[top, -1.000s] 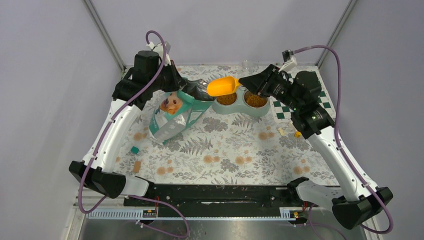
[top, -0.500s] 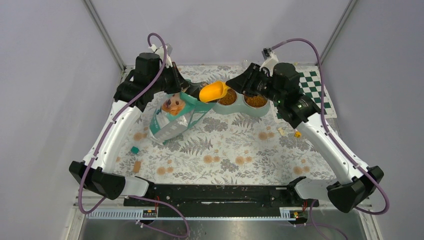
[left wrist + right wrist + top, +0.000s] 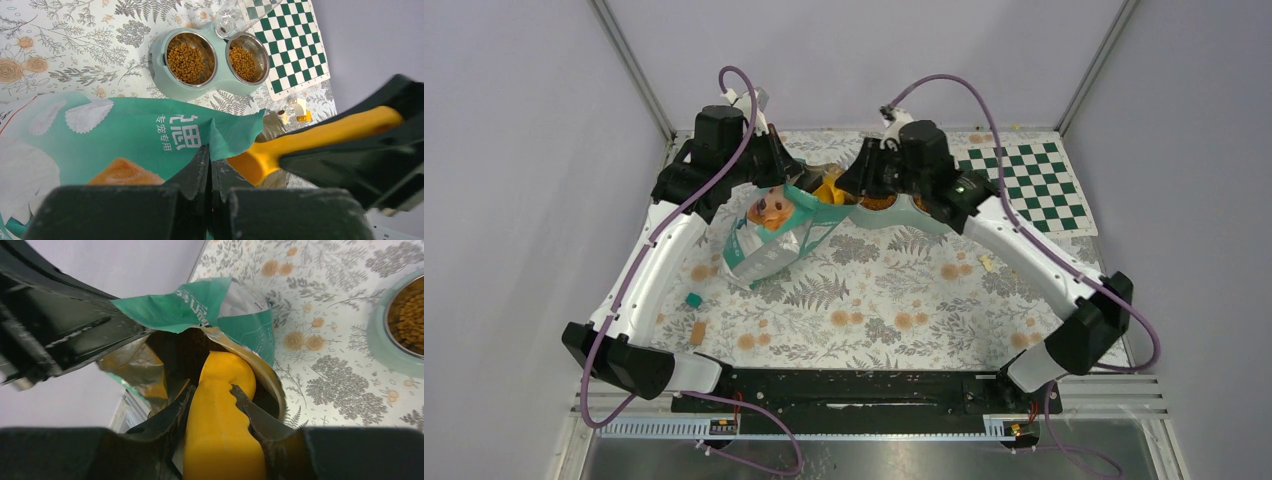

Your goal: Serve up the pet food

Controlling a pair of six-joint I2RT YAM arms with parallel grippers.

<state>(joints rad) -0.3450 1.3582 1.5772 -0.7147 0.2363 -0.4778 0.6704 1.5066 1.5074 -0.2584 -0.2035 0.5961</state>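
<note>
The pet food, small brown kibble, fills both cups of a pale teal double bowl at the back of the table. The teal bag lies tilted to the bowl's left, its mouth facing the bowl. My left gripper is shut on the bag's torn top edge and holds the mouth open. My right gripper is shut on the handle of the yellow scoop. The scoop's cup end reaches down into the bag's dark opening. I cannot tell if kibble is in the scoop.
A green-and-white checkered mat lies at the back right. A clear plastic cup stands behind the bowl. Small blocks sit on the floral cloth: a teal one, a tan one, a yellow one.
My right arm has swung left with the scoop, from above the bowls into the bag's mouth. The left arm and the bag have stayed put.
</note>
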